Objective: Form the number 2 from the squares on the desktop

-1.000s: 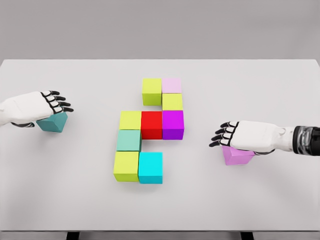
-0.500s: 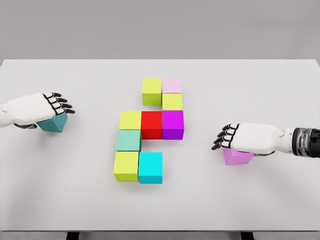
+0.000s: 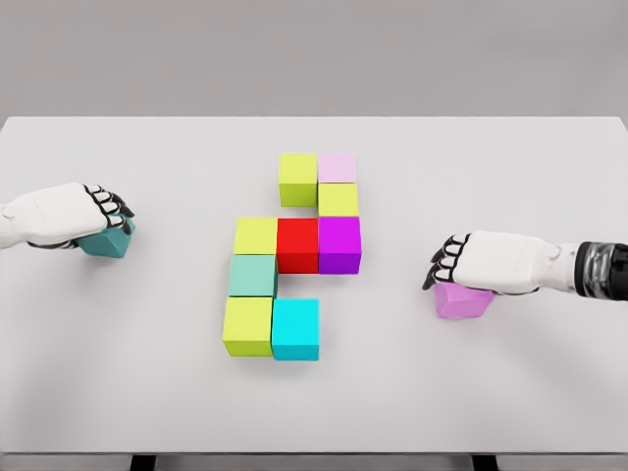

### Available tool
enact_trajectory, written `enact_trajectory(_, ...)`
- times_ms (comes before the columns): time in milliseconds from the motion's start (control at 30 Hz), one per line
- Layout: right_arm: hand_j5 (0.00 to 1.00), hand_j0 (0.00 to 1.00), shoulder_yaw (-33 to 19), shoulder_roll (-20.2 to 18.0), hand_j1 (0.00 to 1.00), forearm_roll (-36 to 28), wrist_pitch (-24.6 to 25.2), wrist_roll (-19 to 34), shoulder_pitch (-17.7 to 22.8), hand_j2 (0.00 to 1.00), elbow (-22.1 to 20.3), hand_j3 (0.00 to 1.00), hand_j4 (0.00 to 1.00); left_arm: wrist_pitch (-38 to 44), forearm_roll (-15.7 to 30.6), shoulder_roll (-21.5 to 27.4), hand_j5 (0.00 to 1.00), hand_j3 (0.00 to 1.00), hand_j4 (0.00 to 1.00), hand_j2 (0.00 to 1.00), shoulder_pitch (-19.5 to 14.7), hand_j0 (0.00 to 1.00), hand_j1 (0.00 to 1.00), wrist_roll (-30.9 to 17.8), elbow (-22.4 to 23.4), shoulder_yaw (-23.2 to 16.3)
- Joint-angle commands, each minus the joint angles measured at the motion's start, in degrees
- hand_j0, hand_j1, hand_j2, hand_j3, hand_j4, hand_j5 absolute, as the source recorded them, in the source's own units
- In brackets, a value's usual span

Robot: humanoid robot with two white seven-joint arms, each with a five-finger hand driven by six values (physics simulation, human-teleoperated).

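Note:
Several coloured cubes form a stepped figure mid-table: a lime cube [image 3: 297,179], a pale pink cube [image 3: 337,167], a yellow-green cube [image 3: 339,199], a row with a red cube [image 3: 297,244] and a purple cube [image 3: 340,244], then a sea-green cube [image 3: 252,276], and a cyan cube [image 3: 295,329] at the bottom. At the far left, my left hand [image 3: 120,221] lies over a teal cube [image 3: 106,243] with its fingers curled down onto it. On the right, my right hand [image 3: 439,270] covers a violet cube [image 3: 461,302], fingers curled over its near-left top edge.
The white table [image 3: 530,392] spans the whole view, with its front edge low in the picture and a grey wall behind. Both loose cubes sit well apart from the central figure.
Both hands have sunk onto their cubes and their spread fingers have curled down around them. The teal and violet cubes have shifted only slightly; the central figure is unchanged.

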Motion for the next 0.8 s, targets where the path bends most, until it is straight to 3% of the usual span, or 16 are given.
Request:
enact_trajectory(0, 0.77, 0.77, -0.12, -0.05, 0.77, -0.42, 0.14, -0.02, 0.00, 0.77, -0.01, 0.77, 0.77, -0.01, 0.26, 0.05, 0.69, 0.69, 0.69, 0.69, -0.09, 0.69, 0.69, -0.07, 0.00, 0.02)
enact_trajectory(500, 0.64, 0.64, -0.21, -0.32, 0.64, -1.82, 0.14, -0.02, -0.53, 0.64, -0.01, 0.64, 0.64, -0.01, 0.17, -2.50, 0.69, 0.69, 0.69, 0.69, -1.75, 0.69, 0.69, -0.07, 0.62, 0.02)
enact_trajectory(767, 0.62, 0.62, -0.21, -0.14, 0.62, -5.95, 0.14, -0.02, -0.53, 0.62, -0.10, 0.62, 0.62, -0.01, -0.09, -5.49, 0.69, 0.69, 0.69, 0.69, -3.69, 0.69, 0.69, -0.07, 3.95, 0.02)
